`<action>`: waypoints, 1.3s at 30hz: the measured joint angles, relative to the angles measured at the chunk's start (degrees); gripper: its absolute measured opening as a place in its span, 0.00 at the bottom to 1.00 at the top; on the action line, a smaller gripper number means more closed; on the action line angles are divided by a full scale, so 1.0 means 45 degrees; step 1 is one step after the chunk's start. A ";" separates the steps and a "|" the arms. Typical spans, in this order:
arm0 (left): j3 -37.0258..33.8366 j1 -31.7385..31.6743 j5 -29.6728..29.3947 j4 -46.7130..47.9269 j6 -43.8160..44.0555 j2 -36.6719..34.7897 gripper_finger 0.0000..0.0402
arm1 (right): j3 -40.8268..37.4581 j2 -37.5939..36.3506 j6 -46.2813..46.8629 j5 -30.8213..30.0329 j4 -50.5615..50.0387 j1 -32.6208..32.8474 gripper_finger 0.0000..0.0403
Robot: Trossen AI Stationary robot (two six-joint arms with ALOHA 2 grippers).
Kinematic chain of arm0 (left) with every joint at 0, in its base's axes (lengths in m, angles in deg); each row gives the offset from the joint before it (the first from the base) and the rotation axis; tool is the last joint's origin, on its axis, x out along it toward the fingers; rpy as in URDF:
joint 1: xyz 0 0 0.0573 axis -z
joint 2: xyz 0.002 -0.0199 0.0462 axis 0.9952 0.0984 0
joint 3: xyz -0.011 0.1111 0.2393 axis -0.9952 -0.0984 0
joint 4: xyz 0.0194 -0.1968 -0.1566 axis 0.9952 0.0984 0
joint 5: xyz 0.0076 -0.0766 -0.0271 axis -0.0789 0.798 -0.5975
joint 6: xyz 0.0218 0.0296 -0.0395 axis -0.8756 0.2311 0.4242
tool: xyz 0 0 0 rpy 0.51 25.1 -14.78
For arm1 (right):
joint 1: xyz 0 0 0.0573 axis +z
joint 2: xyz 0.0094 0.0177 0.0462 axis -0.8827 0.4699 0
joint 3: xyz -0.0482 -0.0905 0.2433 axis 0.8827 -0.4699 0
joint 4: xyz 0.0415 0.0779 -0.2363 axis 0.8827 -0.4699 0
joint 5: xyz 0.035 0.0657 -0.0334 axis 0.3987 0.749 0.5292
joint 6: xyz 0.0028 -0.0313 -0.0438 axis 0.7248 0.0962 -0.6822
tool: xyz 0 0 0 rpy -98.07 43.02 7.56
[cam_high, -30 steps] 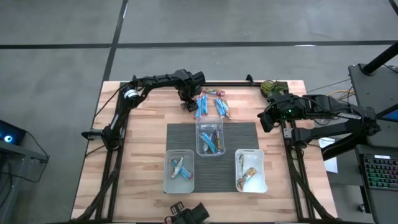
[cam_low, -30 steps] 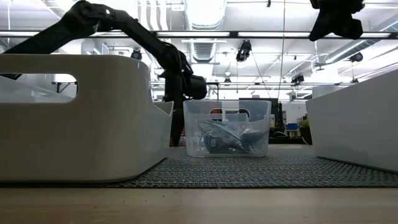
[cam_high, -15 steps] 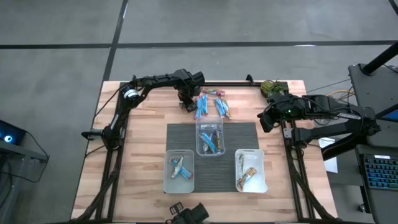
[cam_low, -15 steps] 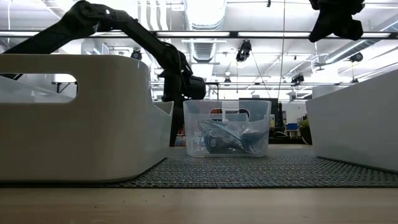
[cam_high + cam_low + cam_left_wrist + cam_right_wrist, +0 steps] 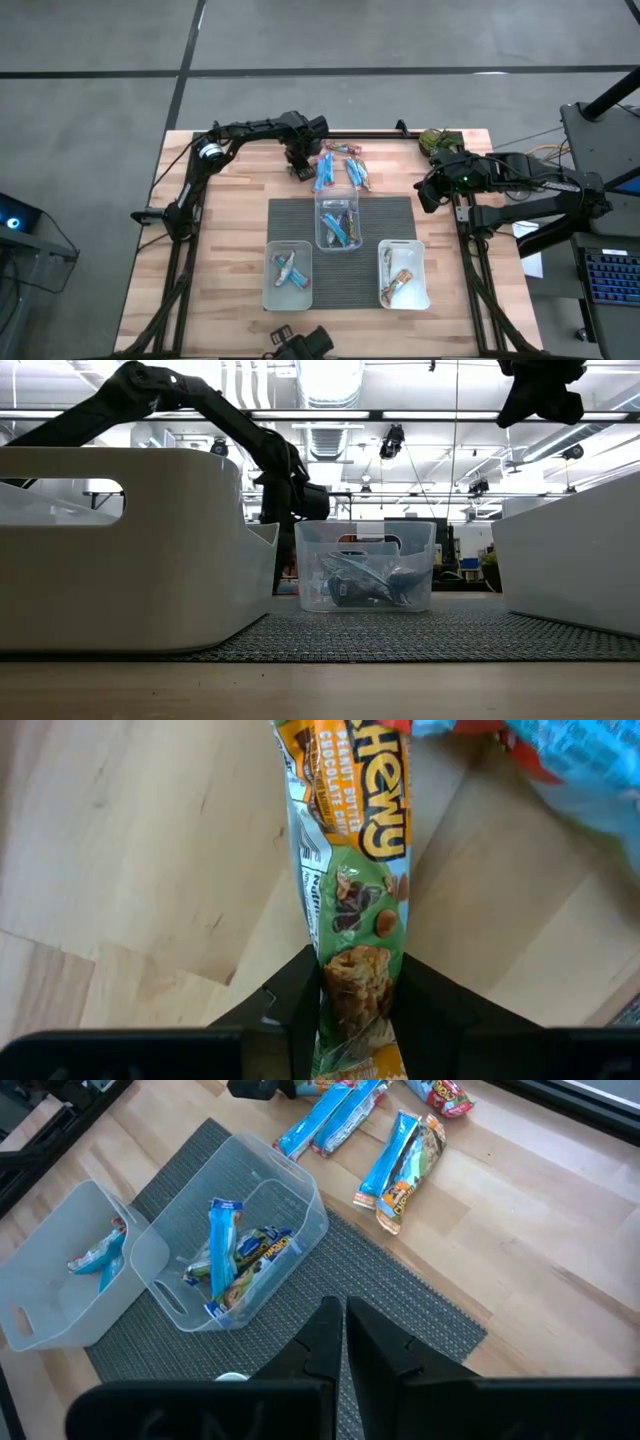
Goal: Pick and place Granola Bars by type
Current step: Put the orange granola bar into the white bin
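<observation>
Several loose Granola Bars (image 5: 340, 168) lie on the wood at the far side of the table, most of them blue. My left gripper (image 5: 300, 168) stands at the left end of that pile, pointing down, shut on an orange and green bar (image 5: 350, 840). My right gripper (image 5: 428, 190) hangs shut above the table's right side, touching nothing; its wrist view shows its fingertips (image 5: 345, 1335) closed together. Three tubs on the grey mat (image 5: 390, 210) hold bars: the centre tub (image 5: 338, 222), the near left tub (image 5: 288, 272) and the near right tub (image 5: 402, 272). My left gripper pinches the orange and green bar between its two fingers (image 5: 302, 1005), on the wrapper's two long edges at one end (image 5: 358, 982). The fingers come from above, pointing down, and lie across the bar. The rest of the bar stretches out over the wood; lifted or resting, I cannot tell.
A green plant-like clump (image 5: 437, 140) sits at the far right corner. Blue bars (image 5: 395, 1155) lie just beyond the mat's far edge, close to the centre tub (image 5: 240, 1250). Bare wood shows left of the mat (image 5: 220, 250).
My left gripper has stayed in place at the left end of the pile, and its fingers have drawn together on the orange and green bar. The bars and tubs have not moved.
</observation>
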 joint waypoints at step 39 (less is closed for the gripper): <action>0.5112 -0.0367 0.0106 0.5403 -0.0583 -0.0053 0.23 | 0.0000 -0.0001 -0.0528 0.0010 -0.0010 -0.0005 0.03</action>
